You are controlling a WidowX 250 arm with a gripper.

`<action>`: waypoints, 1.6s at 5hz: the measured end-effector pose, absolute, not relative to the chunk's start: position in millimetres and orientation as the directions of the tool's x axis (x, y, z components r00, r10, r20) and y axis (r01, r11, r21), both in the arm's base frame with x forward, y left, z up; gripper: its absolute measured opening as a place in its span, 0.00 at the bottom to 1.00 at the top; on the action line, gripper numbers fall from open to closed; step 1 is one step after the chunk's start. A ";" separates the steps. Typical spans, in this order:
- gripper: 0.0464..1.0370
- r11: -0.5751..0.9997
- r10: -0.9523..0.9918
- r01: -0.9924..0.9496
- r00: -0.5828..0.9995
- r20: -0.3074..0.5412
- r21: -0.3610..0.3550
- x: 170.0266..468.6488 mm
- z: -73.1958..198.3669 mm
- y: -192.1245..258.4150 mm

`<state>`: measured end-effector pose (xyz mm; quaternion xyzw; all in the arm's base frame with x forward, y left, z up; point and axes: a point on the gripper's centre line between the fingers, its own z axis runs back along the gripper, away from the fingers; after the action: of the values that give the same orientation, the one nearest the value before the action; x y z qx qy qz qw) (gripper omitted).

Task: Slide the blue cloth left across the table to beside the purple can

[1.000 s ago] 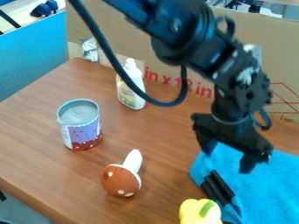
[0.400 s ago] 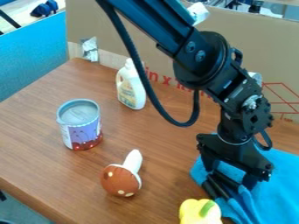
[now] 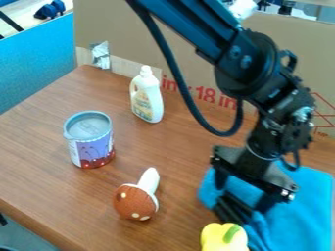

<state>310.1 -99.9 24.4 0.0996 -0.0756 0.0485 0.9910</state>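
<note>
Though at cloth's (image 3: 305,200) edge, gripper (image 3: 242,197) clear of mushroom (image 3: 135,201).

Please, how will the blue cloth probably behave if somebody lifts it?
The blue cloth is likely floppy, since it bunches into soft folds near the yellow pepper. It should sag wherever it is unsupported, as it looks like fabric. The pepper sits close to those folds, so dragging the cloth could nudge it.

Soft, matt cloth is seen in the blue towel (image 3: 304,196); smooth wood grain is shown by the table (image 3: 39,162), metal by the can's rim (image 3: 73,115).
</note>
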 end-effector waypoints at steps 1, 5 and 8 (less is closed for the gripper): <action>0.96 0.936 0.242 -0.265 0.962 0.124 0.233 290.2 29.1 -41.6; 0.96 0.926 0.322 -0.350 0.928 0.190 0.143 275.8 33.8 18.7; 0.96 0.950 0.296 -0.311 0.902 0.315 -0.001 255.4 81.0 20.9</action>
<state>255.4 20.9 81.0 0.0249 -0.1578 0.1556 0.9748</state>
